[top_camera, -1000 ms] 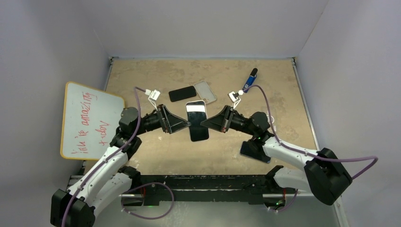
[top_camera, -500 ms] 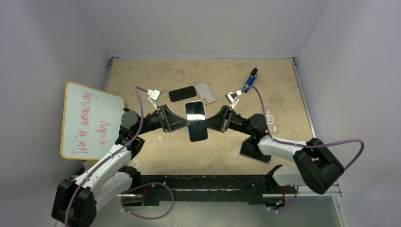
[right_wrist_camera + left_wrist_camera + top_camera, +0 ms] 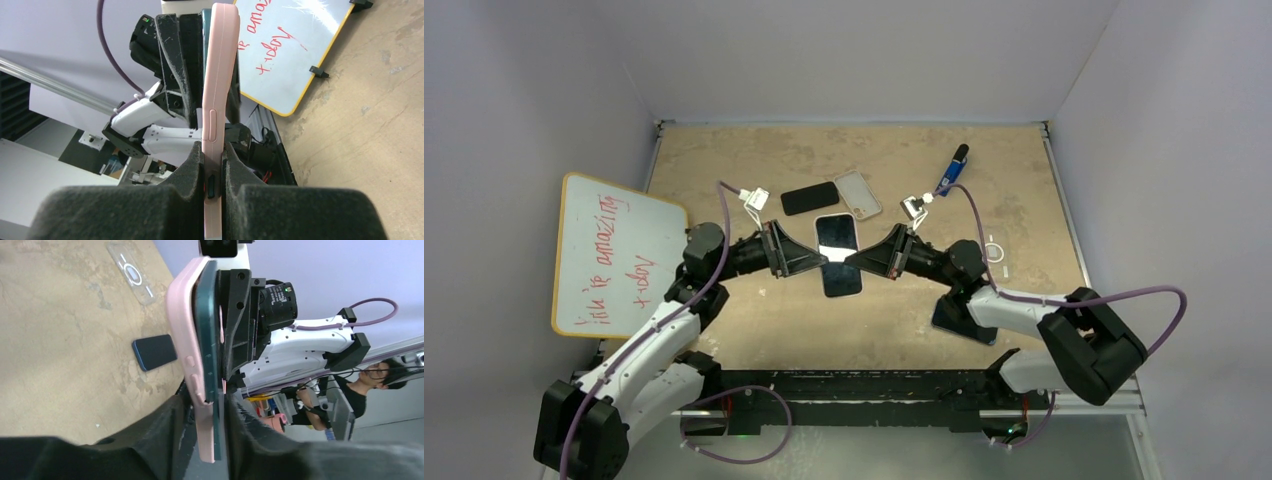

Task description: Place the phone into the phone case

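Observation:
The dark green phone (image 3: 839, 255) and the pink phone case (image 3: 182, 340) hang above the table's middle, between my two grippers. In the left wrist view the phone (image 3: 207, 330) lies against the case's open face, one edge standing out of the rim. My left gripper (image 3: 205, 440) is partly open around the pair at their near side. My right gripper (image 3: 214, 185) is shut on the case (image 3: 220, 75) at its long side. In the top view the left gripper (image 3: 822, 262) and the right gripper (image 3: 856, 258) meet at the phone's two long edges.
A whiteboard (image 3: 614, 255) leans at the left wall. A black phone (image 3: 809, 197) and a clear case (image 3: 858, 193) lie behind the grippers. A blue marker (image 3: 953, 168) lies at the back right. A dark blue phone (image 3: 959, 320) and another clear case (image 3: 994, 248) lie near the right arm.
My left gripper has closed from wide open to partly open around the phone and case. Both arms have drawn slightly inward and the phone has shifted a little to the left.

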{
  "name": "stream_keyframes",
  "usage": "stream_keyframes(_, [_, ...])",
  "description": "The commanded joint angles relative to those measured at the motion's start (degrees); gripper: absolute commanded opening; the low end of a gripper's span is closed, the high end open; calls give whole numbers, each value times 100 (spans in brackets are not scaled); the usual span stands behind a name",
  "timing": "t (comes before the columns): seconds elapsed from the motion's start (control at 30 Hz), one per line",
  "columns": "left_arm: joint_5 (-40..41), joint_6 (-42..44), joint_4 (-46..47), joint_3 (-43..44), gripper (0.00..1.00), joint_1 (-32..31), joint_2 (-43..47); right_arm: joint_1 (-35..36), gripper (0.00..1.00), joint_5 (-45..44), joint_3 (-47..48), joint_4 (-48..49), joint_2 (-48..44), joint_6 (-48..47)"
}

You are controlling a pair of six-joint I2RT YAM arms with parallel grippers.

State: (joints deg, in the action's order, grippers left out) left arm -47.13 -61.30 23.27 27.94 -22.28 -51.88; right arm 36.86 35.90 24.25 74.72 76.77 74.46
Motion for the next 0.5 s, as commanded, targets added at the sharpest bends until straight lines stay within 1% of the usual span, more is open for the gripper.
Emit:
stream_keyframes(0.0, [57, 450, -533, 164, 50, -12, 68, 32, 0, -440, 187, 687, -78, 164])
stream_keyframes(0.03, [49, 447, -563, 142, 57, -13, 83, 32, 0, -521, 211, 735, -61, 211])
stream_keyframes(0.1, [28, 345, -461, 15, 65, -13, 117, 36, 0, -658, 277, 879, -4, 288])
stream_keyframes(0.13, [-5, 242, -327, -77, 67, -13, 141, 32, 0, -703, 311, 932, 36, 325])
stream_keyframes(0.2, [-78, -27, 19, -240, 69, -19, 107, 37, 0, -740, 401, 1003, 136, 377])
stream_keyframes(0.27, [-182, -259, 435, -386, 66, -22, 19, 48, 0, -755, 454, 1105, 250, 450])
stream_keyframes(0.33, [-237, -562, 820, -505, 61, -53, -75, 41, 0, -815, 434, 1256, 341, 522])
stream_keyframes(0.4, [-228, -726, 1114, -612, 55, -96, -123, 38, 0, -896, 394, 1308, 408, 551])
stream_keyframes(0.47, [-210, -752, 1142, -646, 46, -137, -159, 39, 0, -966, 368, 1311, 466, 544])
